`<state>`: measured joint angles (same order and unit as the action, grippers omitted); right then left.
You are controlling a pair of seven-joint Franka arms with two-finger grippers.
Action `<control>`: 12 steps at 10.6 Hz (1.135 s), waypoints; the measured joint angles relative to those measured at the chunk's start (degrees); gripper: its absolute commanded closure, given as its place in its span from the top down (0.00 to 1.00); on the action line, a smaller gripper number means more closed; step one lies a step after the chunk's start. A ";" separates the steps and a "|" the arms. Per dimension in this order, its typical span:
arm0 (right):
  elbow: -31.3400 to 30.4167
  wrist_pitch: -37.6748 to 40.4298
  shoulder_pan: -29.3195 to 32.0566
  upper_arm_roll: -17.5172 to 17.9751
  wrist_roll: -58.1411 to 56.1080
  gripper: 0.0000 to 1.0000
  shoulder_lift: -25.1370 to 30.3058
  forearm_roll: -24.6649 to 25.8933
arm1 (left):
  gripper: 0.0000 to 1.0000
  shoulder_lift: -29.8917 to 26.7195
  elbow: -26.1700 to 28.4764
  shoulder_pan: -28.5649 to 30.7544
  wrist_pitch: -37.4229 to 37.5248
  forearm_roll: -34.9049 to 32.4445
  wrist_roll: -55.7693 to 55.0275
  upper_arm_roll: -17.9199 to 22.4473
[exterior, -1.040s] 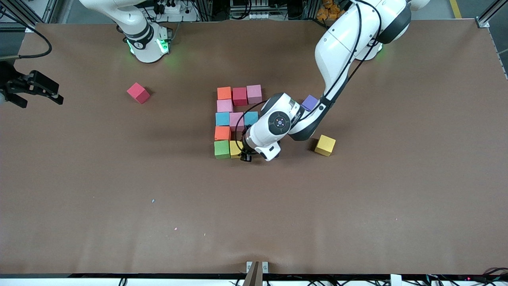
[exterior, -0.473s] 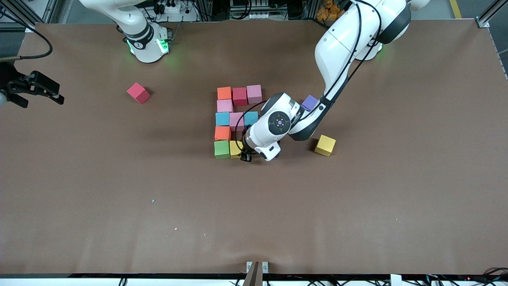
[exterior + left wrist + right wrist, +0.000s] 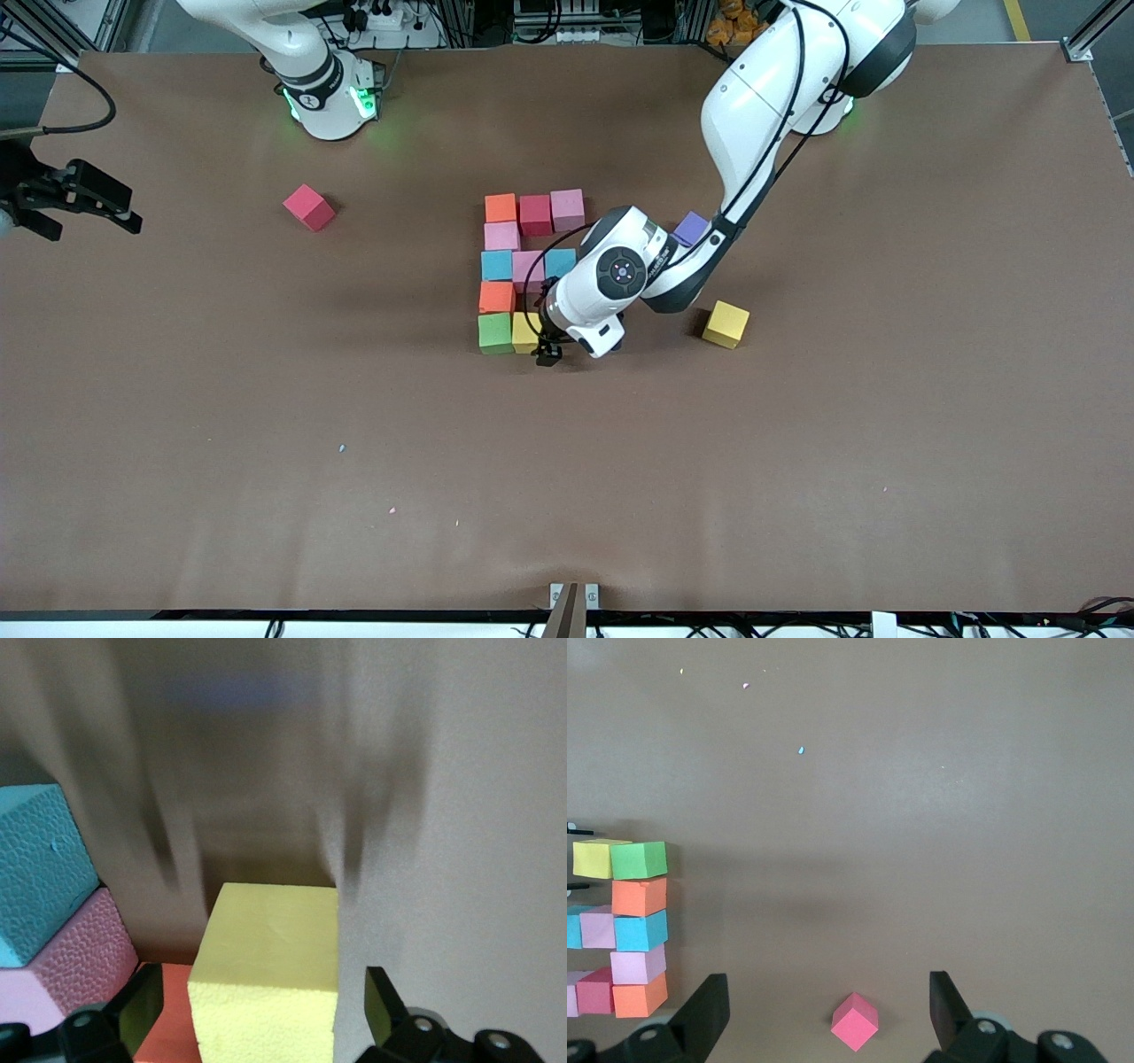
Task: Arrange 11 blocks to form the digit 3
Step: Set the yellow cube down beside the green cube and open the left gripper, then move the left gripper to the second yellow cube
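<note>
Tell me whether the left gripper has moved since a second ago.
Yes, slightly. The left gripper has risen a touch near the green block, which stayed put, and its fingers now stand open around the yellow block it set beside it.

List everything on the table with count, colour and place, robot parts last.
Orange blocks: two, one at the figure's farthest row, one just above the green.
Red block: one, middle of the farthest row.
Pink blocks in the figure: three.
Blue blocks: two, flanking the middle pink.
Green block: one, nearest row.
Yellow blocks: two, one beside the green, one loose toward the left arm's end.
Pink-red block: one, loose near the right arm's base.
Purple block: one, partly hidden by the left arm.
Left tool: open, straddling the placed yellow block.
Right tool: open, waiting at the table's edge.
</note>
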<state>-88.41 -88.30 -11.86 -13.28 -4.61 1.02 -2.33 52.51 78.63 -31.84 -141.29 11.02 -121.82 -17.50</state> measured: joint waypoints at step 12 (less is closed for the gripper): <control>0.04 0.00 1.18 0.41 0.00 1.00 -0.15 -0.32 | 1.00 -14.99 14.24 6.48 10.26 -0.77 9.66 -0.09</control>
<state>-88.37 -88.30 -10.68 -12.87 -4.61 0.87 -2.65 37.52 92.86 -25.36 -131.04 10.26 -112.16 -17.59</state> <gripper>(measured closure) 0.000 0.000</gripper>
